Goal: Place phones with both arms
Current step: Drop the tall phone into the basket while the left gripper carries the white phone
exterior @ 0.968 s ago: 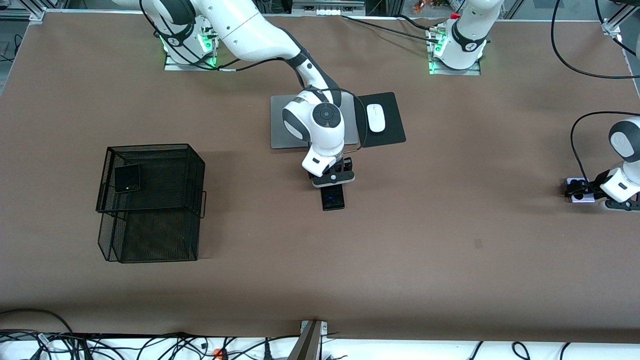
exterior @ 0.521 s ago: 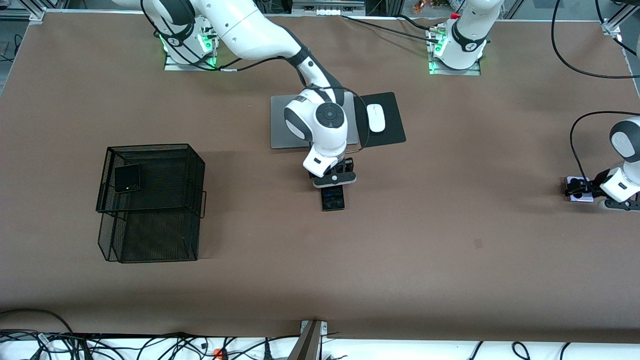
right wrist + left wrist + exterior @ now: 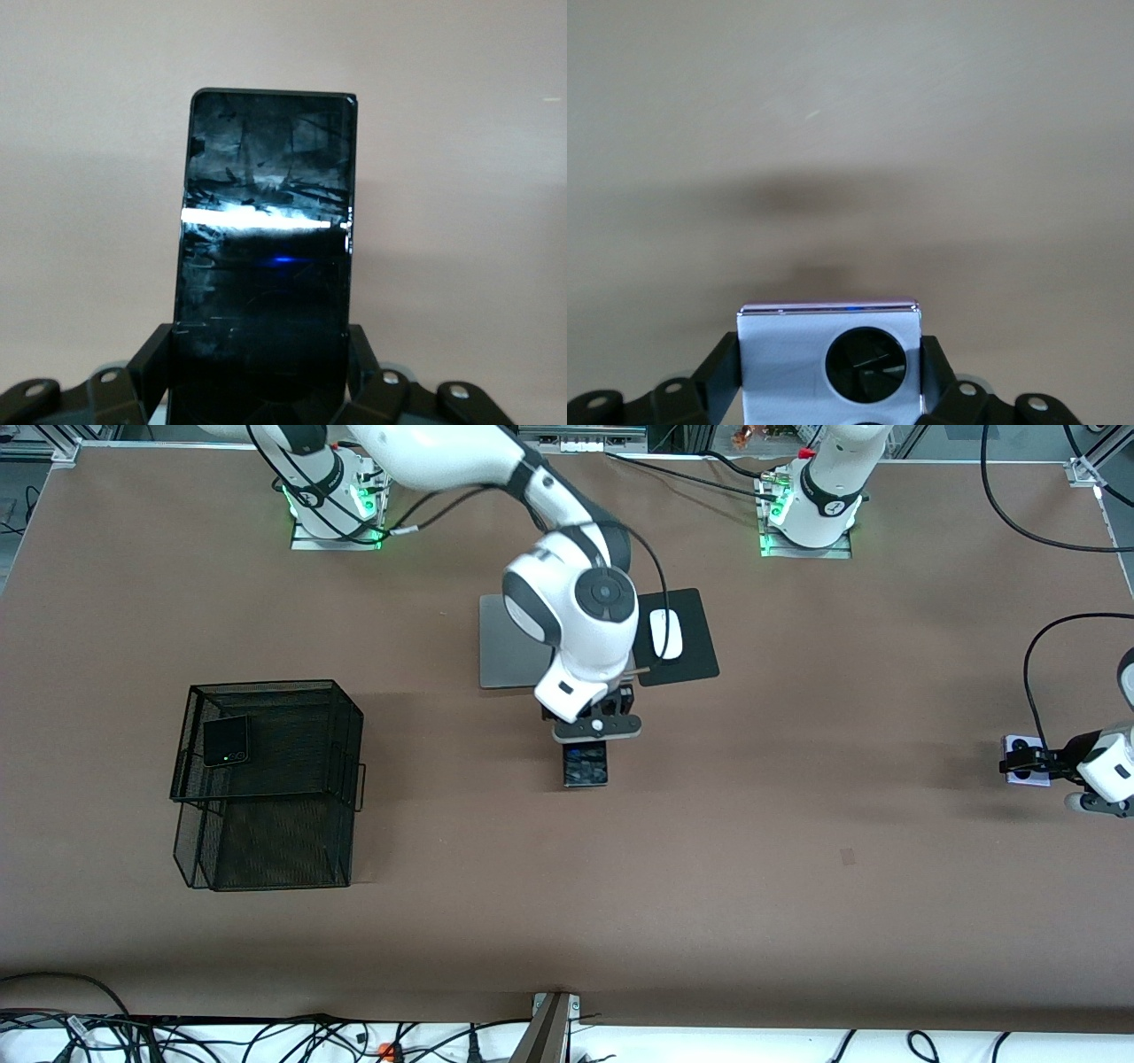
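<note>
My right gripper (image 3: 592,731) is shut on one end of the long slim black phone (image 3: 585,764) and holds it in the air over the table's middle, just clear of the grey laptop. In the right wrist view the phone (image 3: 266,239) stands out between the fingers (image 3: 151,359). My left gripper (image 3: 1032,763) is shut on the lavender-white phone (image 3: 1026,771) at the left arm's end of the table, slightly above the surface. The left wrist view shows that phone (image 3: 784,354) with a round black lens. The small squarish black phone (image 3: 225,740) lies on top of the black mesh rack (image 3: 266,685).
A grey laptop (image 3: 509,646) lies closed near the table's middle, partly under the right arm. A white mouse (image 3: 665,633) sits on a black pad (image 3: 687,666) beside it. Cables run along the table edge nearest the front camera.
My right gripper has risen with the slim black phone, lifting it off the table. My left gripper has lifted the lavender-white phone slightly.
</note>
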Robot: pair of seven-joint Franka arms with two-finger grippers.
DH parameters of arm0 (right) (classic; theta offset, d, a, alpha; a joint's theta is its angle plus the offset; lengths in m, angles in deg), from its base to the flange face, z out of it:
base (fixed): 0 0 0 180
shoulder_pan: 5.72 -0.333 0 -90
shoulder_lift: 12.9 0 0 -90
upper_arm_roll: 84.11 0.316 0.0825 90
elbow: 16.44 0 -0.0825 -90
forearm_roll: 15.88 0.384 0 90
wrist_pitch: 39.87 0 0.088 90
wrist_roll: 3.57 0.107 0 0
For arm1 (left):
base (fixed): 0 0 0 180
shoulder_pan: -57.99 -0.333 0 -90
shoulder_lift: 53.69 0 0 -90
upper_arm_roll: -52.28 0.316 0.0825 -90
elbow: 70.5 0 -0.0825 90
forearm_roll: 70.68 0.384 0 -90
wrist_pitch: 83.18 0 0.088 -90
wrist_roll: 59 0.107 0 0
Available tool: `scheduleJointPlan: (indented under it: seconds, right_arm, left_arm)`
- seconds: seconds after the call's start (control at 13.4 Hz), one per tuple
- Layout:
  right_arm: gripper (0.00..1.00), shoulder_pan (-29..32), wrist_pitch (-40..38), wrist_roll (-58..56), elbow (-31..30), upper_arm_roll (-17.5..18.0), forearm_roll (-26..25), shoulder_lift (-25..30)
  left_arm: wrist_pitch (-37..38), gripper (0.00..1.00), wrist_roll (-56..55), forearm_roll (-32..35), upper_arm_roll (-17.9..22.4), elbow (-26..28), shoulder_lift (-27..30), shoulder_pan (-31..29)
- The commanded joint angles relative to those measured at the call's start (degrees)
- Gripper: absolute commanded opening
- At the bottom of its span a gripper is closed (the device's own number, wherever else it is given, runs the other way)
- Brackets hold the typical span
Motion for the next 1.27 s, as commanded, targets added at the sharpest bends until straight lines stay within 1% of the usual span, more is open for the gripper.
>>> scheduleJointPlan:
  seconds: [0.0, 0.07, 0.15, 0.22, 0.37, 0.45, 0.52, 0.67, 0.82, 0.97, 1.04, 1.12, 1.19]
  right_arm:
    - [0.0, 2.4, -7.6, -1.2, -2.5, -0.5, 0.8, 7.4]
    - [0.0, 3.1, -8.9, -3.5, -6.4, -2.1, 1.0, 10.7]
    - [0.0, 3.6, -8.4, -6.6, -11.8, -4.3, 1.1, 14.7]
    - [0.0, 3.9, -7.0, -9.7, -17.7, -6.6, 1.6, 19.0]
    - [0.0, 4.0, -2.2, -17.0, -31.9, -12.2, 2.5, 28.7]
    - [0.0, 4.0, 1.0, -21.0, -38.8, -15.2, 2.5, 33.2]
    - [0.0, 4.0, 2.5, -24.5, -43.4, -18.2, 2.4, 35.9]
    - [0.0, 4.0, 3.6, -32.0, -48.7, -24.6, 2.5, 38.2]
    - [0.0, 4.0, 8.1, -37.1, -55.6, -28.4, 2.5, 40.8]
    - [0.0, 4.0, 15.0, -39.9, -63.1, -30.7, 2.5, 43.3]
    - [0.0, 4.1, 16.6, -41.0, -64.7, -31.4, 2.5, 43.2]
    - [0.0, 4.2, 16.9, -41.5, -65.0, -31.9, 2.5, 42.6]
    - [0.0, 4.5, 17.0, -41.6, -65.0, -31.9, 2.5, 41.9]
  left_arm:
    - [3.7, 0.43, -5.6, -0.8, -4.0, -1.1, 0.2, 2.4]
    - [3.7, 0.44, -7.9, -0.8, -4.1, -1.1, 0.2, 5.9]
    - [3.7, 0.47, -10.6, -1.0, -4.1, -1.6, 0.2, 9.2]
    - [3.7, 0.47, -14.1, -1.0, -4.1, -2.3, 0.2, 12.6]
    - [3.6, 0.46, -20.8, -1.0, -4.2, -3.7, 0.2, 19.5]
    - [3.2, 0.46, -25.3, -1.0, -4.2, -3.7, 0.1, 24.4]
    - [3.0, 0.45, -30.9, -0.7, -4.0, -3.9, -0.6, 29.3]
    - [-0.6, 0.44, -40.5, -0.2, -3.6, -4.9, -2.3, 38.3]
    - [-5.1, 0.45, -47.3, -0.1, -3.1, -5.1, -4.0, 45.0]
    - [-10.9, 0.46, -52.5, -0.1, -2.7, -5.1, -6.7, 50.5]
    - [-13.7, 0.46, -55.1, 0.0, -1.5, -5.1, -8.0, 52.7]
    - [-16.0, 0.46, -57.8, -0.1, -0.1, -5.2, -9.2, 55.5]
    - [-18.0, 0.46, -60.2, -0.3, 2.7, -5.4, -10.0, 58.8]
